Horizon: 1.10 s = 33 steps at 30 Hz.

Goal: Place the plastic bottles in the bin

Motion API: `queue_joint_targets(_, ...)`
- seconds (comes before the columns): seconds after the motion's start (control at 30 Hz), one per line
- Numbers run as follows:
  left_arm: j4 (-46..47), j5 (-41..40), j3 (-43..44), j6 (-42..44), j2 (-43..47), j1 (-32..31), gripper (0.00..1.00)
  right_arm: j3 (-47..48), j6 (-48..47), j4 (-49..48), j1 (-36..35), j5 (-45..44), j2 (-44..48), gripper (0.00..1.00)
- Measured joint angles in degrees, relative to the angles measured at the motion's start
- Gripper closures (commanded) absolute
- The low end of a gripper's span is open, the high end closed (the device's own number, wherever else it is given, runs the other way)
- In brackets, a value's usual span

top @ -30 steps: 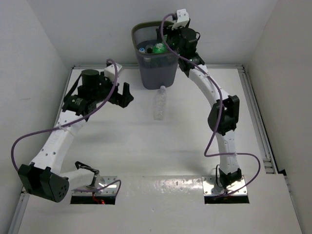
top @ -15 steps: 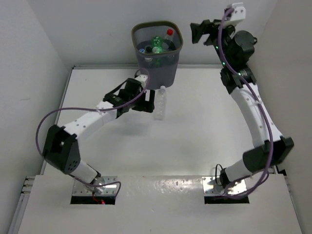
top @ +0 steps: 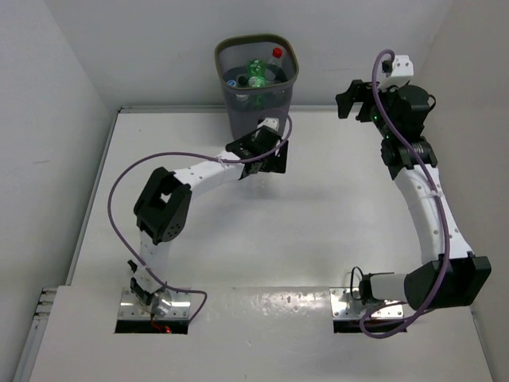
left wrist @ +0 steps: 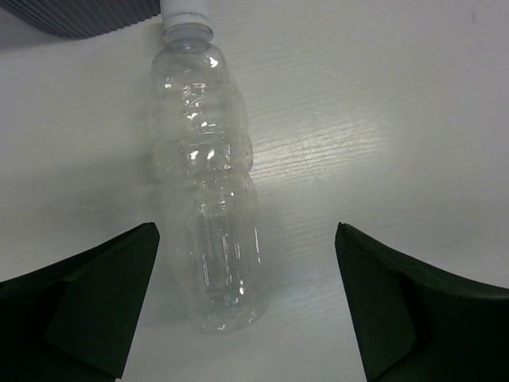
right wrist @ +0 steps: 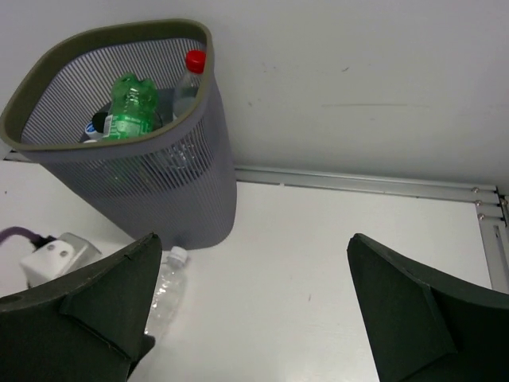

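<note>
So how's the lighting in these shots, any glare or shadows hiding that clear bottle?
Left wrist view: the clear bottle catches small white highlights and casts a soft shadow to its left; the fingers are dark, nearly featureless shapes. Right wrist view: even light, the bin looks crisp. Top view: glare on the glossy strip along the near edge.

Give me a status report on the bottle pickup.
Left gripper open over clear bottle lying beside bin. Right gripper open, empty, away from bin. Nothing blocking.
</note>
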<state>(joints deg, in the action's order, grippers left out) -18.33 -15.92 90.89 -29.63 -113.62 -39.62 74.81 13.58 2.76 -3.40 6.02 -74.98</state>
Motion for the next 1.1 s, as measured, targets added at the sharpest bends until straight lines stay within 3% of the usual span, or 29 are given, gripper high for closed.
queue_joint_targets(0.27,0.55,-5.05,1.18,0.7,-7.85,-0.37,0.0,-0.13,0.81,2.6,1.84,2.16,2.12,0.03)
queue_joint_targets(0.33,0.44,-5.99,1.2,1.01,-8.96,-0.37,0.12,-0.28,1.01,2.97,1.9,2.71,2.75,0.03)
queue_joint_targets(0.37,0.39,-6.23,1.18,1.55,-9.22,-0.37,0.25,-0.52,1.03,3.17,1.97,3.04,3.1,0.04)
queue_joint_targets(0.5,1.53,-5.27,0.0,3.43,-8.63,-0.37,0.55,-2.97,1.01,3.96,2.14,3.8,4.79,0.05)
queue_joint_targets(0.57,1.75,-4.09,-2.05,4.7,-6.91,-0.37,0.65,-4.11,1.03,4.68,2.14,4.22,5.51,0.06)
queue_joint_targets(0.6,1.7,-3.34,-2.95,5.03,-5.92,-0.37,0.65,-4.35,1.03,4.98,2.14,4.44,5.64,0.06)
queue_joint_targets(0.77,0.72,4.39,-7.61,8.26,4.72,-1.07,0.66,-6.97,1.01,5.35,2.14,5.03,7.48,0.07)
queue_joint_targets(0.87,0.79,16.65,-6.97,12.22,14.69,-2.38,0.7,-9.64,1.01,5.49,2.14,5.09,9.18,0.07)
queue_joint_targets(1.0,1.49,28.89,2.29,17.14,24.48,-2.75,0.87,-13.57,1.01,5.66,2.14,5.01,11.26,0.07)
queue_joint_targets(1.1,3.72,30.91,14.19,20.7,26.08,0.72,0.88,-14.47,1.03,6.03,2.14,5.03,11.37,0.09)
